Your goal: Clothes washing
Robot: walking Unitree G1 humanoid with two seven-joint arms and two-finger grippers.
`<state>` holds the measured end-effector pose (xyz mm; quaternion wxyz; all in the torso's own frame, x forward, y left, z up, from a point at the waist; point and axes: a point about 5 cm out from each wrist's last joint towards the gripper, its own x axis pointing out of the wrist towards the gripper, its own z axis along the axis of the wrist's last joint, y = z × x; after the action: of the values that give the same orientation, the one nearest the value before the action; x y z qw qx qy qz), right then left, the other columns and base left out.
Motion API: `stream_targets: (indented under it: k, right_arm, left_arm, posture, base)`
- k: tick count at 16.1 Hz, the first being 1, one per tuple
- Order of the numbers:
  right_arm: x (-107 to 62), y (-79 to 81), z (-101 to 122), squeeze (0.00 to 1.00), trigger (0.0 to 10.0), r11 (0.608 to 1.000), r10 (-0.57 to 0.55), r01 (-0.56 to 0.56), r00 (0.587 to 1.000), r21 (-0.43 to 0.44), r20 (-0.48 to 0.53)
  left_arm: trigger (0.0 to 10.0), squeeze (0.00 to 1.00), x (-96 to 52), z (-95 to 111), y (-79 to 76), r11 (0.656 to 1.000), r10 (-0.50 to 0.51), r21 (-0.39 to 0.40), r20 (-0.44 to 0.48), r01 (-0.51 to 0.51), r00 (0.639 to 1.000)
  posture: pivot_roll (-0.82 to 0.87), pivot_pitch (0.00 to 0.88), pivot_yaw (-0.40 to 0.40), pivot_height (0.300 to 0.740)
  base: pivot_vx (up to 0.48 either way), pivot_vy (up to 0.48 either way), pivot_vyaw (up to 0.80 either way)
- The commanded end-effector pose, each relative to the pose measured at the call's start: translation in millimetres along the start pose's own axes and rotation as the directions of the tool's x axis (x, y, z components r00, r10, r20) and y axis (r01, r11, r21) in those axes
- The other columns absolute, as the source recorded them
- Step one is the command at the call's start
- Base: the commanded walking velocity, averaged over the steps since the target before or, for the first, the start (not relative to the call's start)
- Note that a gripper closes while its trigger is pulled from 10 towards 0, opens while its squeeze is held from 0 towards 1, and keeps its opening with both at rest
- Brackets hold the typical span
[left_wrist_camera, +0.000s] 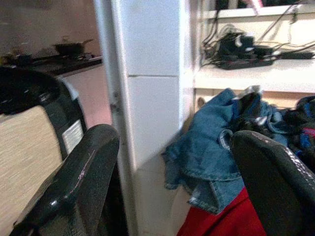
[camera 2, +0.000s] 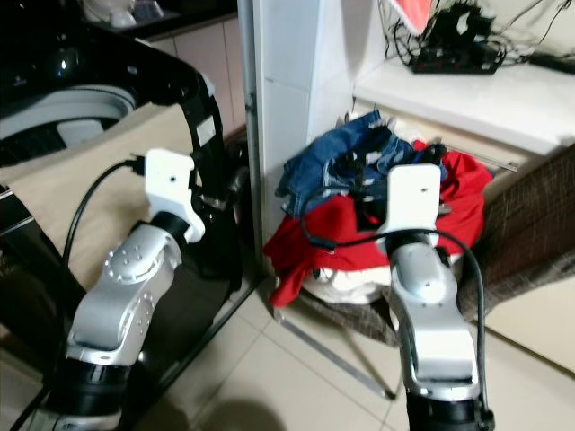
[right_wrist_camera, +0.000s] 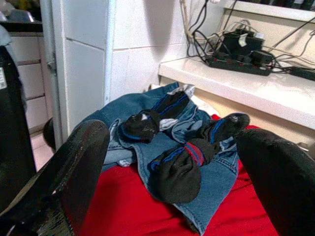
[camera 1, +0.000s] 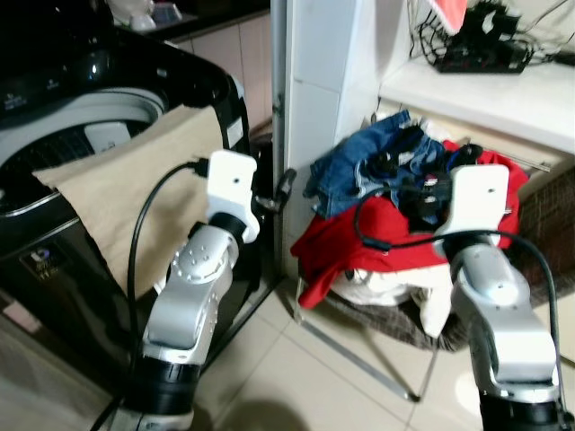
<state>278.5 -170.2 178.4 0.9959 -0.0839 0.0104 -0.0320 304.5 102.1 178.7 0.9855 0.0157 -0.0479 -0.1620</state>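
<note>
While we stood on the pale tiled floor (camera 1: 269, 377), both our silver arms were raised in front of us. Our left claw (left_wrist_camera: 172, 172) pointed at the white tiled pillar (camera 1: 314, 81); its two black fingers (left_wrist_camera: 74, 182) stood wide apart and held nothing. Our right claw (right_wrist_camera: 172, 196) hung just above the laundry pile, its fingers (right_wrist_camera: 69, 172) likewise spread wide and empty.

On our left stood the black top-loading washing machine (camera 1: 63, 81), its lid open, and a beige cloth (camera 1: 135, 189) lay draped over its front rim and hung down the front panel. On our right, beside the pillar, a brown woven basket (camera 1: 548, 215) on a metal frame (camera 1: 359, 355) was heaped with clothes. A red garment (camera 1: 359, 238) spilled over its near edge, with something white (camera 1: 386, 287) under it. Blue jeans (camera 1: 359, 162) lay on top of the red, toward the pillar, and several black socks (right_wrist_camera: 172, 172) with blue and red stripes rested on the jeans, directly before the right claw.

Beyond the basket ran a white shelf (camera 1: 485, 90), carrying a black power strip (camera 1: 476, 58) and a tangle of cables.
</note>
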Motion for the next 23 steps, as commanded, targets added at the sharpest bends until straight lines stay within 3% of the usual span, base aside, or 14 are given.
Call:
stream_targets:
  k: [1, 4, 10, 14, 17, 19, 23]
  right_arm:
    - [2.0, 5.9, 0.3, 0.00, 10.0, 1.000, 0.030, -0.030, 1.000, 0.000, 0.000]
    - [1.9, 9.6, -2.1, 0.00, 10.0, 0.997, 0.056, -0.055, 0.998, 0.061, -0.017]
    - [3.0, 10.6, -6.3, 0.00, 10.0, 0.998, 0.052, -0.053, 0.998, -0.015, -0.022]
    - [3.2, 17.3, -7.9, 0.00, 10.0, 0.989, 0.124, -0.126, 0.992, -0.080, -0.025]
    - [3.7, 22.0, -9.2, 0.00, 10.0, 0.986, 0.154, -0.155, 0.988, -0.053, -0.029]
    - [2.2, 29.5, -8.6, 0.00, 10.0, 0.973, 0.220, -0.221, 0.975, -0.061, -0.015]
    - [-0.7, 34.4, -11.4, 0.00, 10.0, 0.970, 0.241, -0.241, 0.971, -0.037, -0.013]
  left_arm:
    - [10.0, 0.00, 0.5, 4.6, 8.8, 1.000, 0.018, -0.003, 0.018, -0.018, 1.000]
    - [10.0, 0.00, -1.3, 2.6, 15.6, 0.998, 0.059, -0.033, 0.004, -0.059, 0.998]
    - [10.0, 0.00, -6.0, -0.4, 19.8, 0.997, 0.072, -0.028, -0.004, -0.072, 0.997]
    - [10.0, 0.00, -9.6, -1.2, 25.9, 0.995, 0.100, -0.020, -0.012, -0.101, 0.995]
    - [10.0, 0.00, -12.2, 0.0, 31.3, 0.993, 0.118, -0.013, -0.013, -0.118, 0.993]
    - [10.0, 0.00, -14.9, 0.5, 35.5, 0.992, 0.128, 0.000, -0.015, -0.128, 0.992]
    - [10.0, 0.00, -19.2, 0.5, 39.3, 0.991, 0.130, 0.015, -0.021, -0.130, 0.991]
  posture:
    - [-0.08, 0.000, -0.007, 0.740]
    - [-0.07, 0.000, -0.008, 0.740]
    - [-0.07, 0.000, -0.006, 0.740]
    - [-0.06, 0.000, -0.011, 0.740]
    - [-0.06, 0.000, -0.012, 0.740]
    - [-0.05, 0.000, -0.015, 0.740]
    - [-0.04, 0.000, -0.012, 0.740]
  base:
    - [0.000, 0.000, 0.00]
    - [0.337, 0.000, -0.27]
    - [0.422, 0.000, -0.13]
    - [0.424, 0.000, 0.20]
    - [0.425, 0.000, 0.80]
    - [0.422, 0.000, 0.00]
    - [0.427, 0.000, 0.00]
